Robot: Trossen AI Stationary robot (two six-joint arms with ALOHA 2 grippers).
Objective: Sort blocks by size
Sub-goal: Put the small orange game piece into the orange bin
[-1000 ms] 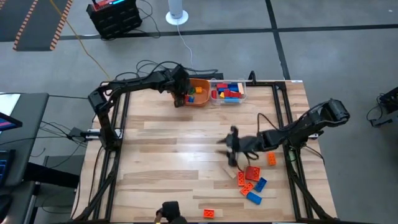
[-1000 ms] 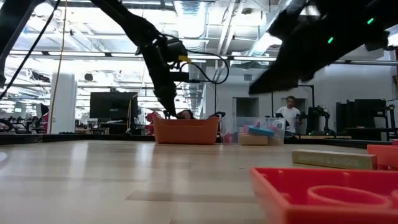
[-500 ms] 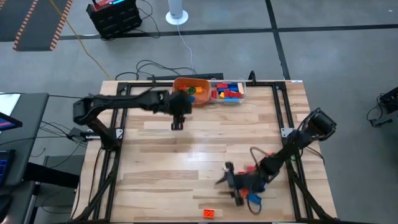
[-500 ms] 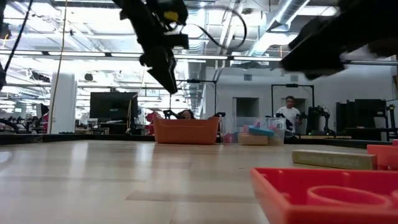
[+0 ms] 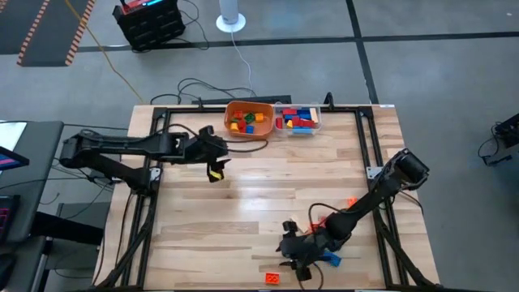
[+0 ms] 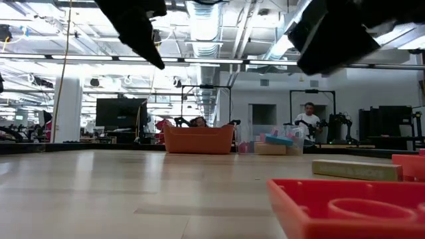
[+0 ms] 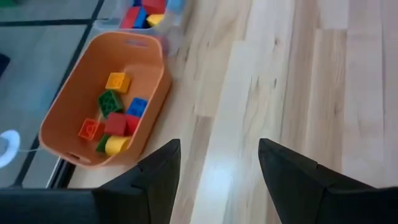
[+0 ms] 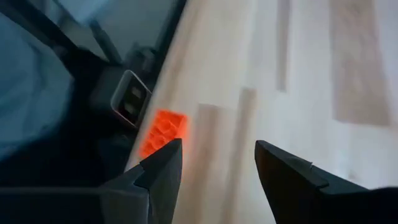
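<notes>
My left gripper is open and empty above bare wood, near-left of the orange bowl; its wrist view shows the bowl holding several small blocks. The clear container beside the bowl holds longer red, blue and yellow blocks. My right gripper is open and empty near the table's near edge, close to a lone orange block, which also shows in the right wrist view. More loose blocks lie on the table under the right arm, partly hidden.
A small orange block lies near the right rail. In the low view a big red block and a tan block lie close to the camera. The table's middle is bare wood. A person stands far behind.
My left gripper has left the orange bowl and gone toward the table's left and near edges. My right gripper has swept from the table's middle toward the near edge, past the loose blocks, toward the lone orange block.
</notes>
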